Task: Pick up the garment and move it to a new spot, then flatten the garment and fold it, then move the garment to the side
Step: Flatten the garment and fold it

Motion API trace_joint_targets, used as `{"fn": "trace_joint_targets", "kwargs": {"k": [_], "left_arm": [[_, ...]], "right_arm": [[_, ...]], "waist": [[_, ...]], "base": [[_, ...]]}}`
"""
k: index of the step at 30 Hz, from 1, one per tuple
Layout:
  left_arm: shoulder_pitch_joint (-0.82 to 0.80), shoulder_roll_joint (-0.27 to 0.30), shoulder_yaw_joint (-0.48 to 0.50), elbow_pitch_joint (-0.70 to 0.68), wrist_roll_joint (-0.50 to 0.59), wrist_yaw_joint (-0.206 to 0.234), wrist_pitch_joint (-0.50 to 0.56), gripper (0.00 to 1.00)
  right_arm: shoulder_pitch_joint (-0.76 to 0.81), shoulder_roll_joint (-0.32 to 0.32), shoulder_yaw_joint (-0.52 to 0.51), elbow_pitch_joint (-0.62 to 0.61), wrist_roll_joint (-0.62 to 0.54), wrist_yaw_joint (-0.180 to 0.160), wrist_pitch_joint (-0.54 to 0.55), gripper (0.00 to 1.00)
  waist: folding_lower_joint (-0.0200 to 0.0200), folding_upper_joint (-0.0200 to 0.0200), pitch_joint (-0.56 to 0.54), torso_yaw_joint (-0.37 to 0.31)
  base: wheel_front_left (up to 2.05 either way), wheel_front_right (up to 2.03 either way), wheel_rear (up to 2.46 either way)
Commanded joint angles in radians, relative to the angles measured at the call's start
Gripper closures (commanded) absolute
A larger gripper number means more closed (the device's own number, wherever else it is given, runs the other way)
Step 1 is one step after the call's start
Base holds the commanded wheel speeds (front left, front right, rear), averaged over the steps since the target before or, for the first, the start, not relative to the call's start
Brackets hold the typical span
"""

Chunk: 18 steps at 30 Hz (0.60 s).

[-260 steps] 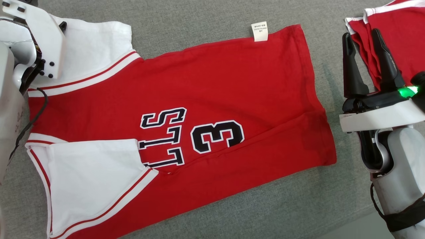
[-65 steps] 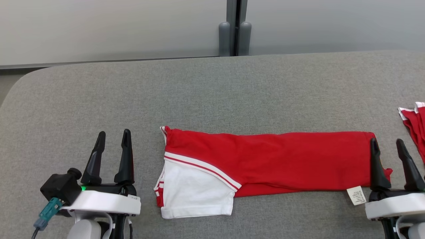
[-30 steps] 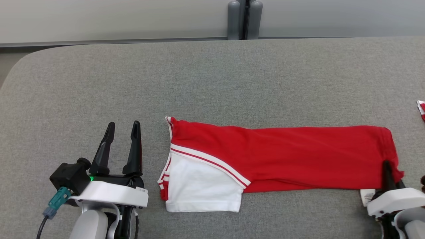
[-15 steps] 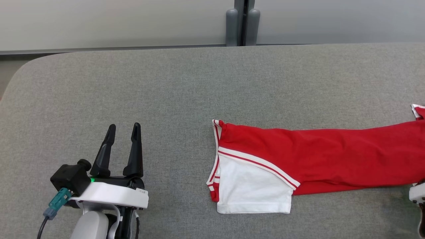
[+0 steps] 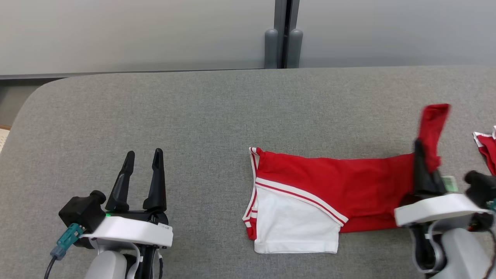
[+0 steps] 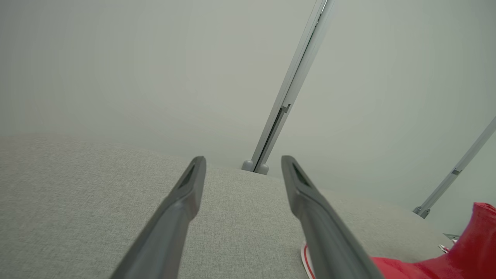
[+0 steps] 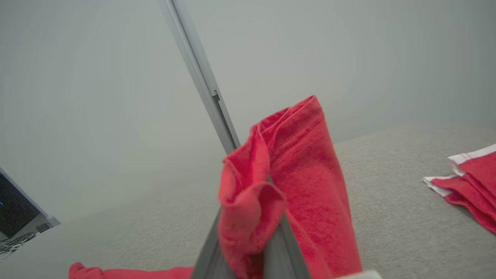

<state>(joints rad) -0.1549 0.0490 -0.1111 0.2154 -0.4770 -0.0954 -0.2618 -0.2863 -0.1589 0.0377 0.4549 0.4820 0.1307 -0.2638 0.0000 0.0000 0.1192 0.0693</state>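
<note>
The garment (image 5: 329,186) is a red jersey with white sleeves, folded into a long strip on the grey surface. Its sleeve end lies flat at the left. My right gripper (image 5: 420,155) is shut on its hem end (image 5: 433,128) and holds that end up off the surface. In the right wrist view the red cloth (image 7: 286,174) stands bunched between the closed fingers. My left gripper (image 5: 141,161) is open and holds nothing, well to the left of the jersey. In the left wrist view its fingers (image 6: 186,201) stand apart over grey fabric, with the jersey's red edge (image 6: 426,263) at the lower right.
A second red and white folded garment (image 5: 486,149) lies at the far right edge, also seen in the right wrist view as a small pile (image 7: 469,182). A grey wall with a metal post (image 5: 283,38) rises behind the surface's rounded far edge.
The right gripper closed on the hem end, dragged the jersey rightward, then lifted that end up and back toward the left. The left gripper rose and moved away.
</note>
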Motion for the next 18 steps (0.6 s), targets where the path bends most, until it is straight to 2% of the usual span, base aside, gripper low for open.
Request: {"fn": "trace_joint_targets", "kwargs": {"k": [1,9,18], "left_arm": [[0.005,0.004,0.003,0.003,-0.004,0.003,-0.004,0.00],[0.001,0.004,-0.021,0.014,-0.011,0.002,-0.004,0.00],[-0.006,0.003,-0.038,0.007,-0.023,0.008,-0.004,0.00]], "right_arm": [[0.014,0.012,0.068,-0.037,0.015,0.000,0.006,1.00],[0.021,0.059,0.265,-0.086,0.061,0.000,0.038,1.00],[-0.011,0.086,0.422,0.007,0.062,0.000,0.026,1.00]], "waist": [[0.0000,0.0000,-0.009,0.002],[0.0000,0.0000,-0.027,0.025],[0.0000,0.0000,-0.007,0.077]], "base": [[0.00,0.00,0.00],[0.00,0.00,0.00],[0.00,0.00,0.00]]}}
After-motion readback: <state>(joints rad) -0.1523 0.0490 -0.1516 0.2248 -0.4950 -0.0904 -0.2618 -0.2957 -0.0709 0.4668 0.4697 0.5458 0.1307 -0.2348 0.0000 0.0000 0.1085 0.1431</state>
